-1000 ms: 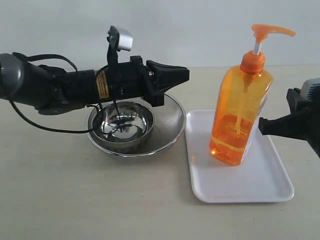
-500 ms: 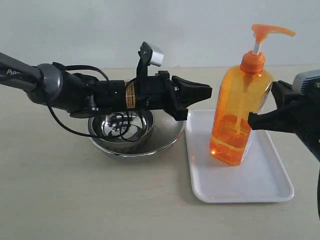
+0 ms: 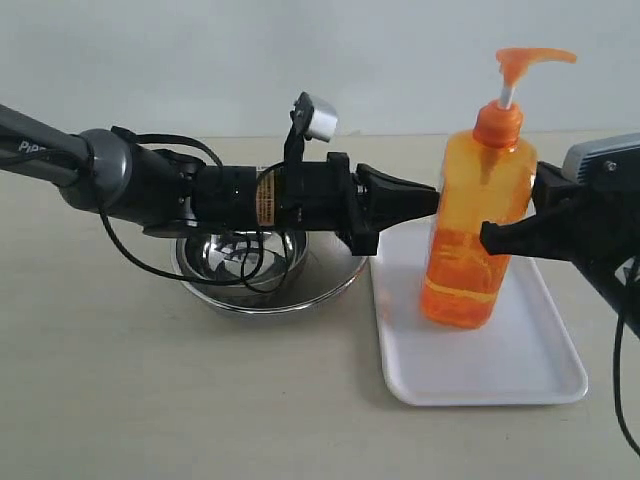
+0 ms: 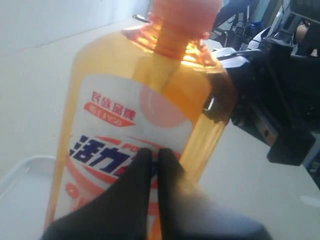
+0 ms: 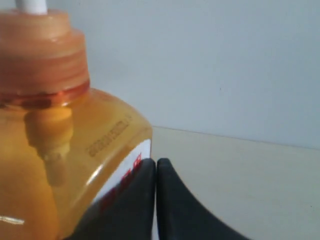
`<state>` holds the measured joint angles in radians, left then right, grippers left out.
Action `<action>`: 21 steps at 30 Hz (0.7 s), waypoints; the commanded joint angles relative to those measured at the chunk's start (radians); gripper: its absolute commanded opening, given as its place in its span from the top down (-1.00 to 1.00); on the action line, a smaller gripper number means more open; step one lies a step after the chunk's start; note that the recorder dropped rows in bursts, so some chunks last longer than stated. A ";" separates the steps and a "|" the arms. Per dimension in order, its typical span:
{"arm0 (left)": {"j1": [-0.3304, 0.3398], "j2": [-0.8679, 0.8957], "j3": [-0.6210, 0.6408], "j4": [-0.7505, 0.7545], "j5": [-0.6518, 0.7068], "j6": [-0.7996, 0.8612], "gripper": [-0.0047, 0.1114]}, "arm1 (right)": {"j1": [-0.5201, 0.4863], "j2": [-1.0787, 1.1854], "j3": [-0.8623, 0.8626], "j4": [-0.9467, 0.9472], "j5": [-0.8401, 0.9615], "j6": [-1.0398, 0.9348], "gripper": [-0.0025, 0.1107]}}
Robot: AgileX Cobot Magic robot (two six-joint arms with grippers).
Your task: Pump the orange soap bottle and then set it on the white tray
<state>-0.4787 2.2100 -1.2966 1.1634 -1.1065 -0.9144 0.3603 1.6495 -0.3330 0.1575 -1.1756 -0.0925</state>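
Note:
The orange soap bottle (image 3: 465, 285) stands on the white tray (image 3: 480, 375), its pump head raised. My left gripper (image 3: 433, 200) is shut and reaches across from the left, its tip against the bottle's side at mid height. My right gripper (image 3: 487, 238) is shut too, and its tip meets the bottle's right side. The left wrist view has the labelled bottle (image 4: 125, 100) filling the frame, with the left gripper (image 4: 155, 152) closed against the label. In the right wrist view the right gripper (image 5: 156, 162) sits at the edge of the bottle (image 5: 50, 150). Neither gripper holds anything.
A round steel bowl (image 3: 330, 280) stands left of the tray, under my left arm. The right arm's black body (image 4: 280, 100) shows behind the bottle in the left wrist view. The beige tabletop (image 3: 150, 400) runs to a pale back wall.
My left gripper has travelled right from above the bowl to the bottle. My right gripper has come in leftward to the bottle's other side. The bottle's top has shifted slightly left.

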 commanded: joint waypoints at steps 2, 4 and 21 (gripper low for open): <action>-0.037 -0.001 -0.008 0.011 -0.025 -0.014 0.84 | -0.001 -0.001 -0.030 -0.063 0.026 0.006 0.96; -0.037 -0.001 -0.008 0.011 0.004 -0.014 0.84 | -0.001 -0.001 -0.030 -0.063 0.031 0.004 0.96; 0.064 -0.120 0.138 -0.004 0.004 0.016 0.84 | -0.001 -0.139 0.005 0.134 0.027 -0.064 0.96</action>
<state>-0.4186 2.1223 -1.1978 1.1851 -1.1019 -0.9254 0.3582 1.5620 -0.3534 0.2489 -1.1336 -0.1228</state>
